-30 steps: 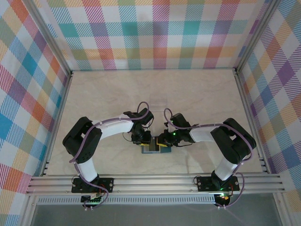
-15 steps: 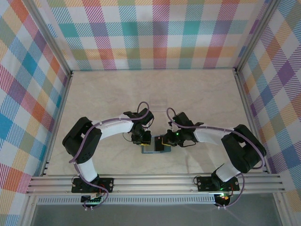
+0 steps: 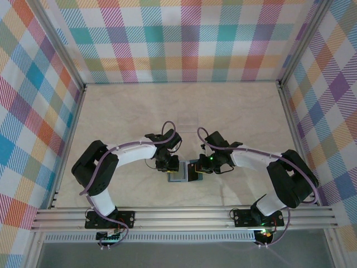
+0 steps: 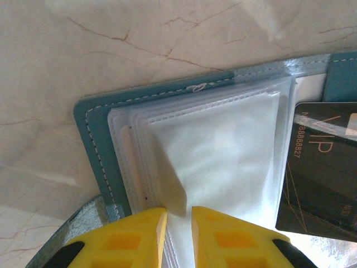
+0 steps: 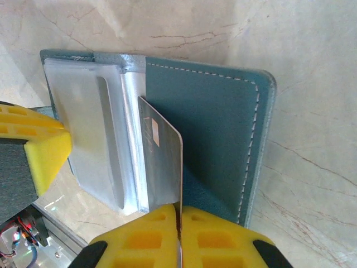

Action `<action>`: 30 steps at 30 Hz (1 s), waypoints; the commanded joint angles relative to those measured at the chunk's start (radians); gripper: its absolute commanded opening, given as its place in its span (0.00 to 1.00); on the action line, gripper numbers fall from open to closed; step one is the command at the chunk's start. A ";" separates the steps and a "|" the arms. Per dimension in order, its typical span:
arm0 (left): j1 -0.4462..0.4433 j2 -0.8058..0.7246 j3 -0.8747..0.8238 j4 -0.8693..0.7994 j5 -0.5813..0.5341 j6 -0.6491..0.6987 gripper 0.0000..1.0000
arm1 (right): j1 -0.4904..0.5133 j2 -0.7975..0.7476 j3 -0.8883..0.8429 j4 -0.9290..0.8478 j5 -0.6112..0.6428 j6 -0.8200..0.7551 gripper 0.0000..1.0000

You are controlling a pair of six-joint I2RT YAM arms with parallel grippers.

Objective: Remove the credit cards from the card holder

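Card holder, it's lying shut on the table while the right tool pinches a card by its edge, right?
Not shut: the card holder lies open on the table, as the right wrist view shows. The right tool does pinch a card by its edge.

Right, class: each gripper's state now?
Left gripper: slightly open over clear plastic sleeves of the teal card holder.
Right gripper: shut on a thin grey credit card.
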 commanded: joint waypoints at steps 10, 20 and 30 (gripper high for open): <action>-0.013 -0.002 -0.039 0.011 0.008 -0.015 0.21 | -0.004 0.029 -0.007 0.114 -0.088 0.066 0.15; -0.013 -0.070 -0.014 0.000 -0.024 -0.014 0.22 | -0.004 -0.052 0.040 -0.027 0.009 0.005 0.07; -0.009 -0.172 0.010 -0.056 -0.074 -0.008 0.22 | -0.020 -0.121 0.206 -0.205 0.136 -0.239 0.06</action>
